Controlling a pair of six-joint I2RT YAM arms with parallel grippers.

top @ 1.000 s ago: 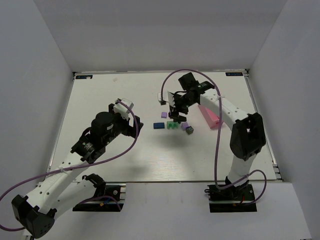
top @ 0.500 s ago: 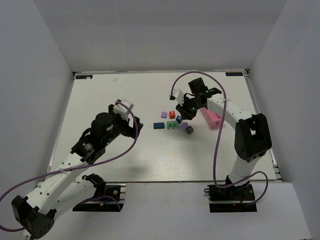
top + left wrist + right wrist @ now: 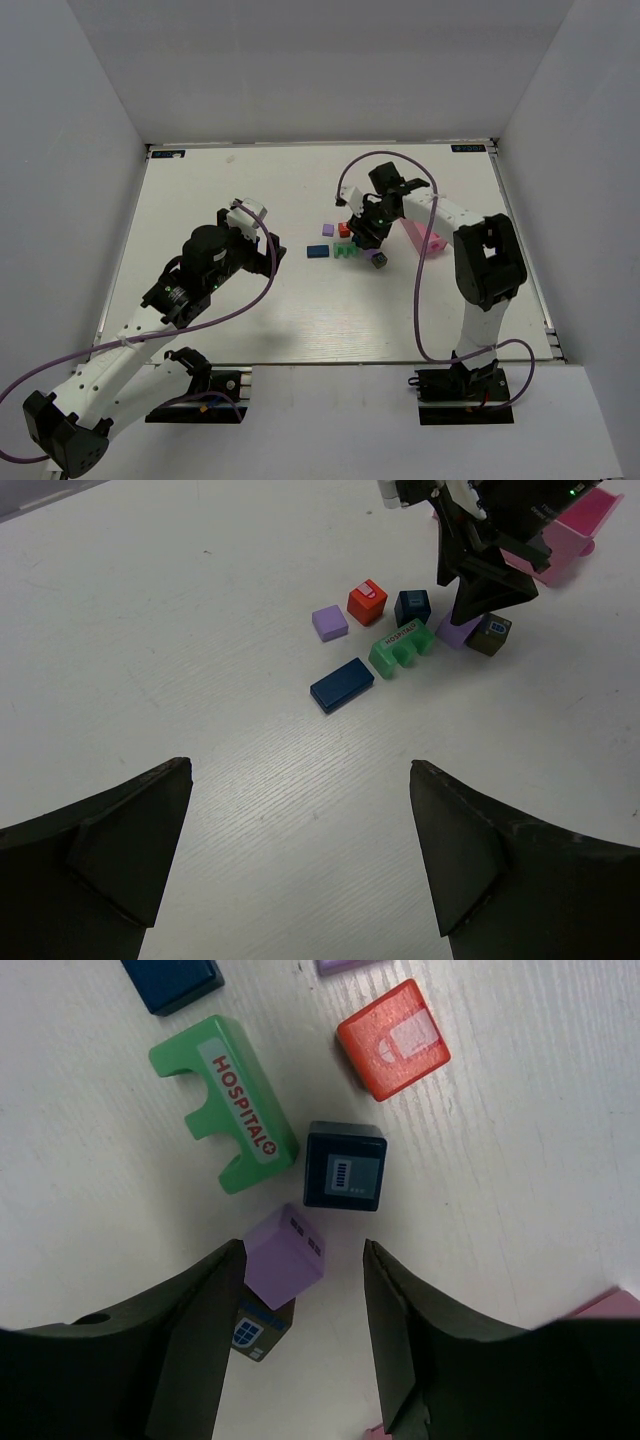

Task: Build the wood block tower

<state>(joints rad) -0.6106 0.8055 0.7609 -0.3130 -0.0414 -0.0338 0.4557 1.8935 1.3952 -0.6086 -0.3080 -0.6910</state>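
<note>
The wood block tower is a loose cluster of blocks on the table, none of them stacked straight. In the right wrist view I see a green "HOSPITAL" arch block (image 3: 225,1100), a red-orange block (image 3: 393,1040), a dark blue cube (image 3: 345,1165) and a purple block (image 3: 285,1256) that leans on a dark grey block (image 3: 255,1332). My right gripper (image 3: 303,1260) is open, low over the purple block, which touches the left finger and stands apart from the right one. My left gripper (image 3: 300,770) is open and empty, well left of the cluster (image 3: 345,245).
A pink tray (image 3: 420,235) lies just right of the blocks, close to the right arm. A flat blue block (image 3: 342,684) and a flat purple block (image 3: 330,622) sit at the cluster's left side. White walls enclose the table on three sides.
My right gripper swung from above the cluster toward the right, then came down around the purple block. The red-orange and dark blue blocks came into sight. The left arm stayed still.
</note>
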